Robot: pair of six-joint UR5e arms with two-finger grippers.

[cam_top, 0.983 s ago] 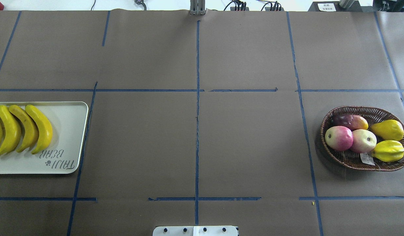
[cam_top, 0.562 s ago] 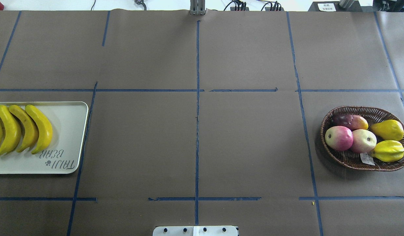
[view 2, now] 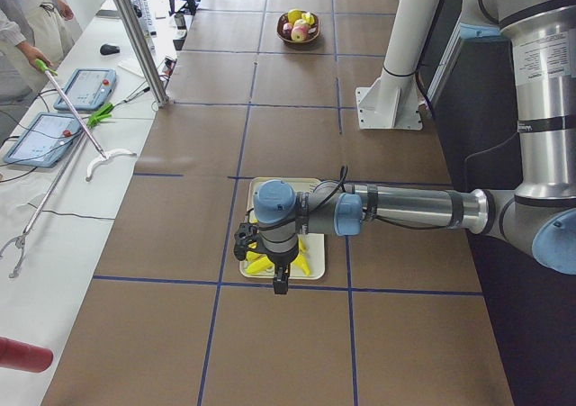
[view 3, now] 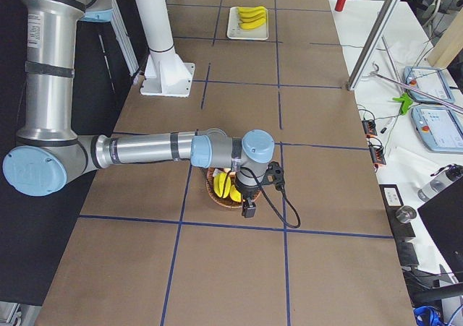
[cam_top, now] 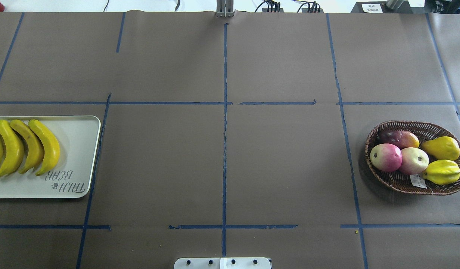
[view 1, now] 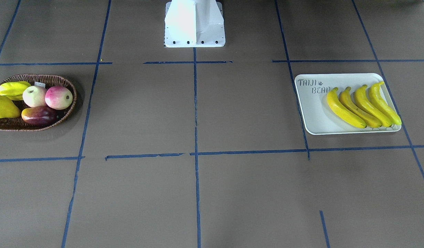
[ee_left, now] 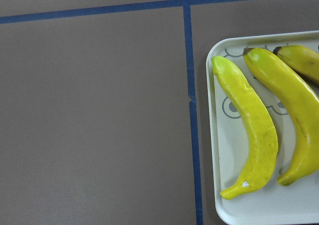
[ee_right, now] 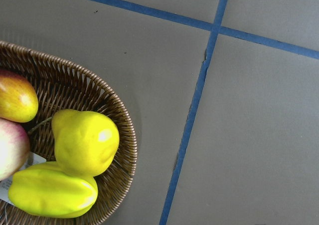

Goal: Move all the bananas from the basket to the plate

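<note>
Front view: four bananas (view 1: 367, 106) lie side by side, touching, on the plate (view 1: 313, 110) at 3 o'clock. The basket (view 1: 29, 128) at 9 o'clock holds a starfruit (view 1: 14, 89), a pear (view 1: 3, 107), two apples (view 1: 59, 97) and a mango (view 1: 40, 115).

Overhead: the plate sits at 9 o'clock, cut by the edge, and the basket at 3 o'clock.

Left side view: the left gripper (view 2: 281, 284) hangs above the plate, pointing down. I cannot tell how its jaws stand.

Right side view: the right gripper (view 3: 248, 210) hangs above the basket, jaws likewise unclear.

Left wrist: the plate's corner at 3 o'clock carries bananas.

Right wrist: the basket at 8 o'clock shows the pear and starfruit.
</note>
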